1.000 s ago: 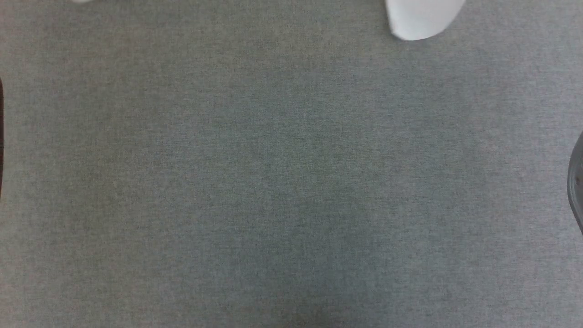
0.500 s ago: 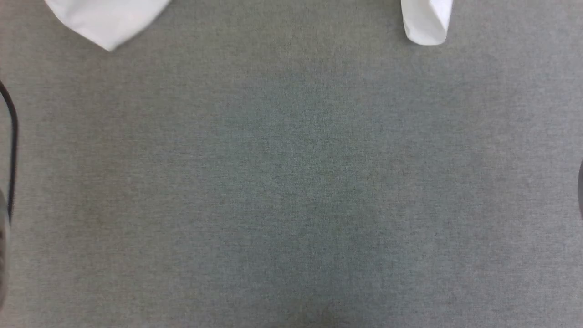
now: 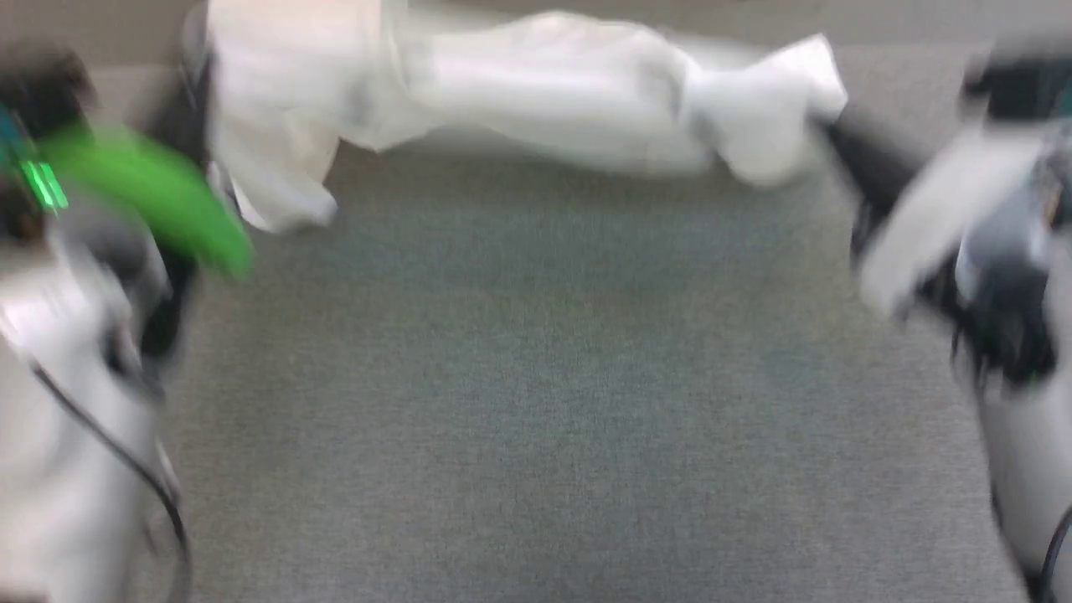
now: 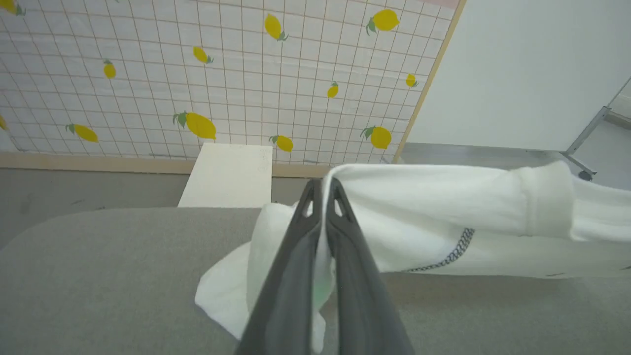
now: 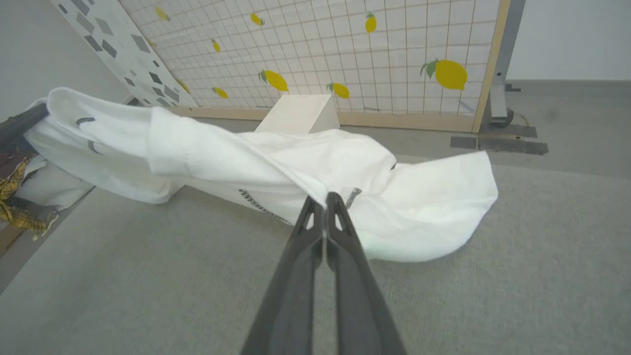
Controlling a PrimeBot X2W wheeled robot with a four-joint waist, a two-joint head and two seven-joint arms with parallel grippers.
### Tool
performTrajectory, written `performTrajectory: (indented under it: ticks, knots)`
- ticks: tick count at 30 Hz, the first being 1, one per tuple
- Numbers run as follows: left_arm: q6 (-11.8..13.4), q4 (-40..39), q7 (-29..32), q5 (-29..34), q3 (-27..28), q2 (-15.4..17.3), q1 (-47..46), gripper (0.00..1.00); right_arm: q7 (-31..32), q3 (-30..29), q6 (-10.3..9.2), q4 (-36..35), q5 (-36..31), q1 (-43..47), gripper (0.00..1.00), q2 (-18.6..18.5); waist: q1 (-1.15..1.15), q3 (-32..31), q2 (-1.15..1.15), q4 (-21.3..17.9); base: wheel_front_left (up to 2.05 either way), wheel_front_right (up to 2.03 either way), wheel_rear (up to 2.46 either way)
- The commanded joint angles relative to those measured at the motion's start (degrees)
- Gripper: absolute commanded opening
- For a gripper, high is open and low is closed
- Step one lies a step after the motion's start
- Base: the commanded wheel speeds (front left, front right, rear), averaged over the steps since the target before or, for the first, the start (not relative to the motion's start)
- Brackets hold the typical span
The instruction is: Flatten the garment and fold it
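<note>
Right now my left gripper (image 4: 323, 185) is pinched tight on a fold of the garment (image 4: 443, 217), with white cloth squeezed between my two dark fingers (image 4: 291, 276) and spilling out on both sides of them. My right gripper (image 5: 323, 199) is clamped the same way on another part of the shirt, its tips biting in just beside a short run of dark stitching (image 5: 351, 197). The shirt hangs stretched between my two hands as a long, bunched band above the grey table (image 3: 536, 402). From my head it crosses the upper part of the view from left to right, sagging a little in the middle, though everything there is smeared by blur. One loose flap droops below my left fingers and a broader flap droops beside my right ones; both hang well above the table. A cuffed sleeve (image 4: 542, 199) lies along the top of the band. Beyond the table's far edge stands a white box (image 5: 298, 114), and behind it a gridded panel printed with lemons (image 5: 394, 44). At the left edge of my right wrist view sits a heap of other cloth (image 5: 17, 197), some of it yellow plaid.
</note>
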Motion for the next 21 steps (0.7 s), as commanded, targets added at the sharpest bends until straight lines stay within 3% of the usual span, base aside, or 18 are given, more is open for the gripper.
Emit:
performTrajectory:
  ticks: [1, 6, 10, 21]
  knots:
    - [2.0, -2.2, 0.7, -1.5, 0.5, -0.4, 5.8, 0.0, 1.0, -0.9, -0.1, -1.6, 0.7, 4.6, 0.0, -0.1, 0.0, -5.6, 0.0, -0.1, 0.0, 0.0, 0.0]
    - [8.1, -8.7, 4.0, -3.3, -0.6, -1.7, 25.2, 0.0, 4.9, -2.4, -0.1, -6.1, 0.5, 20.9, 0.0, -0.2, 0.0, -8.6, 0.0, -0.1, 0.0, 0.0, 0.0]
    - [10.6, -8.6, 7.5, -4.2, -2.5, -1.7, 34.9, 0.0, 7.6, -1.9, -0.1, -7.3, -0.3, 30.0, 0.0, -0.6, 0.0, -10.8, 0.0, 0.2, 0.0, 0.0, 0.0]
    - [16.3, -6.9, 23.7, -6.9, -6.5, 2.2, 46.7, 0.0, 18.0, -1.7, -0.1, -9.5, -2.7, 43.4, 0.0, -2.6, 0.0, -13.6, 0.0, 1.2, 0.0, 0.0, 0.0]
